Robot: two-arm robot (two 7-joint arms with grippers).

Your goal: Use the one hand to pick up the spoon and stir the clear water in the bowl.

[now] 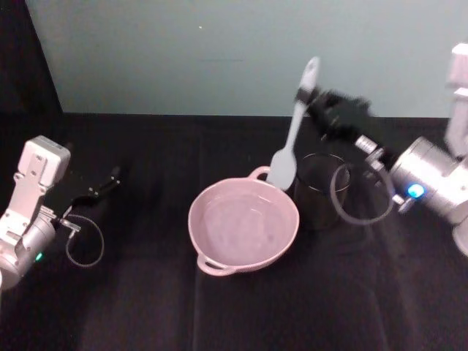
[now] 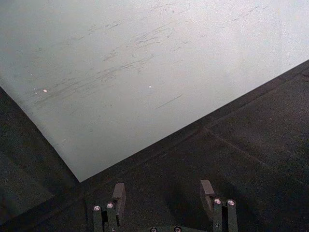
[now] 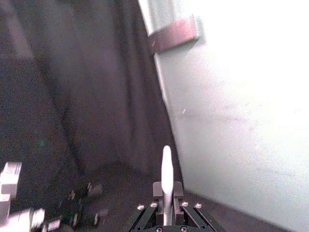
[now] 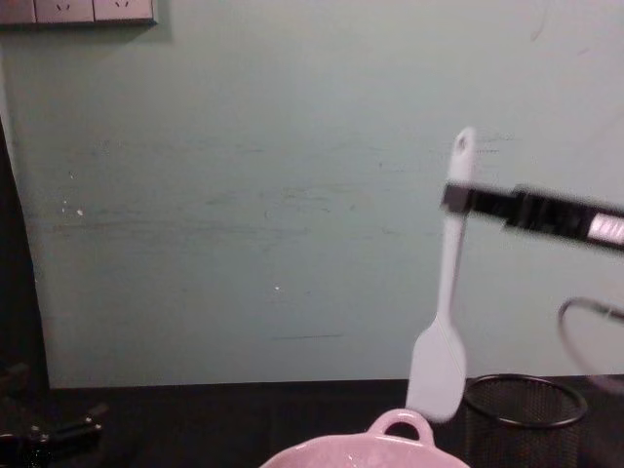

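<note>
While the right tool (image 1: 306, 93) was clamped on the spoon (image 1: 292, 139) handle, the scoop hung above the bowl (image 1: 243, 224) rim, already out of the water. Pickup was complete; stirring was over; putting the spoon back remained. The left tool (image 1: 110, 179) sat parked, fingers apart.

The left gripper (image 2: 164, 193), a black two-fingered tool with small silver screw heads along its linkages, showed at the near edge of the picture with its dark flat fingers (image 2: 119, 192) spread apart and nothing between them. Beneath and ahead of it lay a black cloth-covered table surface (image 2: 251, 135), marked by a faint straight seam running across it. Beyond the cloth stood a pale grey-green wall panel (image 2: 145, 63), lightly scuffed with thin scratches and a few small bright specks. A darker black area (image 2: 19, 159) bordered the panel on one side.
</note>
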